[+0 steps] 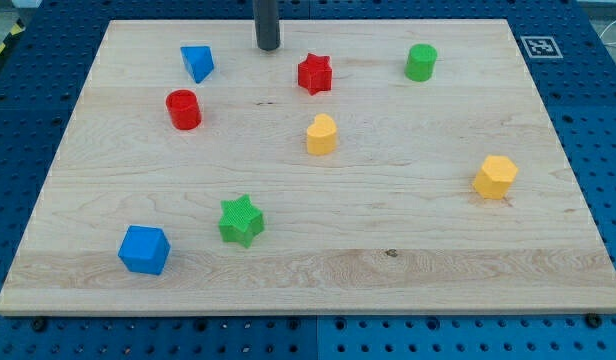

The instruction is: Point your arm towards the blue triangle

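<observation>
The blue triangle [197, 63] lies near the view's top left of the wooden board [408, 250]. My tip [267, 47] is at the view's top centre, to the right of the blue triangle with a clear gap between them, and to the upper left of the red star [314, 74]. The rod comes down from the view's top edge.
A red cylinder [183, 109] sits just below the blue triangle. A yellow block [321, 134] is at the centre, a green cylinder [421, 62] at top right, a yellow hexagon [495, 177] at right, a green star [240, 220] and a blue cube [144, 250] at bottom left.
</observation>
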Controlling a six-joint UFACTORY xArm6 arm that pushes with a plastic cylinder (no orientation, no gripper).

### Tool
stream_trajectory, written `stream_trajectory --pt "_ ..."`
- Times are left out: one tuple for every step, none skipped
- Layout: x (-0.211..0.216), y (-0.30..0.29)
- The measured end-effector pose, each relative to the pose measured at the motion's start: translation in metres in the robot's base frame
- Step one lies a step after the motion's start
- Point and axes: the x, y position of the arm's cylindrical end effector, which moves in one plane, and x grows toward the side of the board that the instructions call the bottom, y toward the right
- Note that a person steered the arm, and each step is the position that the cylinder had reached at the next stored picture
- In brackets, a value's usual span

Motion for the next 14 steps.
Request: stream_trajectory --pt "0.005 0.000" --pt "0.021 -0.003" --pt "0.029 -0.003" --pt "0.030 -0.003" --pt "0.044 -0.002" --pt "0.057 -0.002" --pt "0.061 -0.009" --pt "0.061 -0.019" --pt "0.061 -0.028" --pt "0.066 -0.031" --pt "0.069 -0.027" --pt "0.069 -0.029" --pt "0.071 -0.035" --pt "0.073 -0.040"
